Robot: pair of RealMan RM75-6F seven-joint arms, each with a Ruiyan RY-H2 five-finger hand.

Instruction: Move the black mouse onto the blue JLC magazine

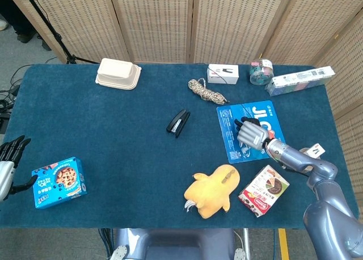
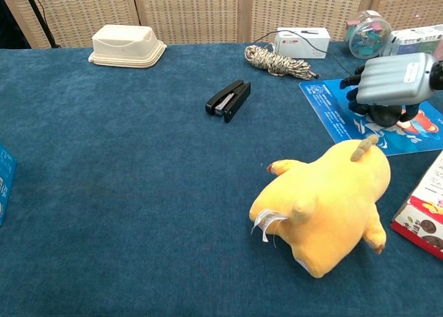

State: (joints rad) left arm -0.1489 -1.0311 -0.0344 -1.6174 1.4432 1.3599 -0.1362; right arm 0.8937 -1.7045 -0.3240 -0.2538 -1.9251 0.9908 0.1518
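Observation:
The blue JLC magazine (image 1: 266, 111) lies at the right of the table, also seen in the chest view (image 2: 325, 102). My right hand (image 1: 252, 134) hovers low over its middle, palm down, dark fingers pointing mostly left. In the chest view the black mouse (image 2: 386, 113) shows as a dark rounded shape under that hand (image 2: 394, 79), gripped from above and down at the magazine's surface. In the head view the hand hides the mouse. My left hand (image 1: 8, 158) hangs off the table's left edge, fingers apart and holding nothing.
A yellow plush toy (image 1: 211, 195) and a snack box (image 1: 263, 190) lie just in front of the magazine. A black stapler (image 1: 178, 122) sits mid-table, a rope coil (image 1: 205, 89) behind it. A blue cookie box (image 1: 58, 181) is front left, a white lunch box (image 1: 118, 74) back left.

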